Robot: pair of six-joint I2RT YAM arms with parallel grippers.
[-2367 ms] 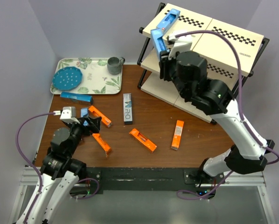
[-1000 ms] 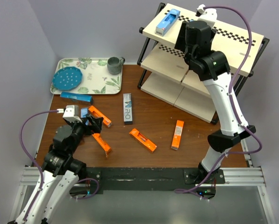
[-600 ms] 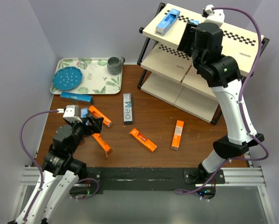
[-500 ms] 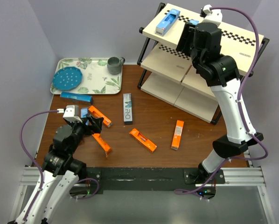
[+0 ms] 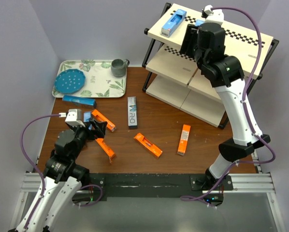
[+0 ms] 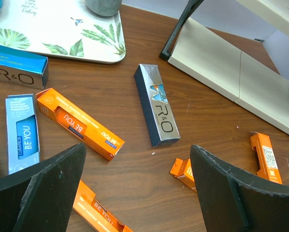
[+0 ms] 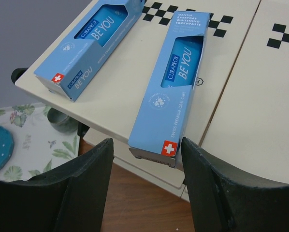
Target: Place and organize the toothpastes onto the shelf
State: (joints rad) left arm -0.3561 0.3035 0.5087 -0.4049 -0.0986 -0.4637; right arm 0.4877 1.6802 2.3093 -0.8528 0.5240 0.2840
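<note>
Near edge: left jaws spread wide above the brown wooden tabletop (image 6: 207, 111), empty, unmoved over the last second; seven of the long slim cardboard toothpastes (image 5: 148, 145) loose on it.

Far side: right jaws, seconds ago carrying a box up to the three-tier black-framed cream shelf (image 5: 231, 36), now still there, partly open, closing again around that box; that second light blue box (image 7: 176, 82) now flat on the top board, just beside the first light blue box (image 7: 89, 43). Judged: two shelved, seven left.

Legible, near to far:
- orange box (image 6: 79, 123): "BE YOU";
- small light blue box (image 6: 22, 133): "CURAPROX BE YOU";
- silver-grey box (image 6: 156, 104) and darker blue box (image 6: 16, 72): "R&O";
- shelved pair: "CURAPROX BE YOU", "SWISS PREMIUM ORAL CARE", white cross on red;
- second box also: "GENTLE EVERYDAY WHITENING TOOTHPASTE".
</note>
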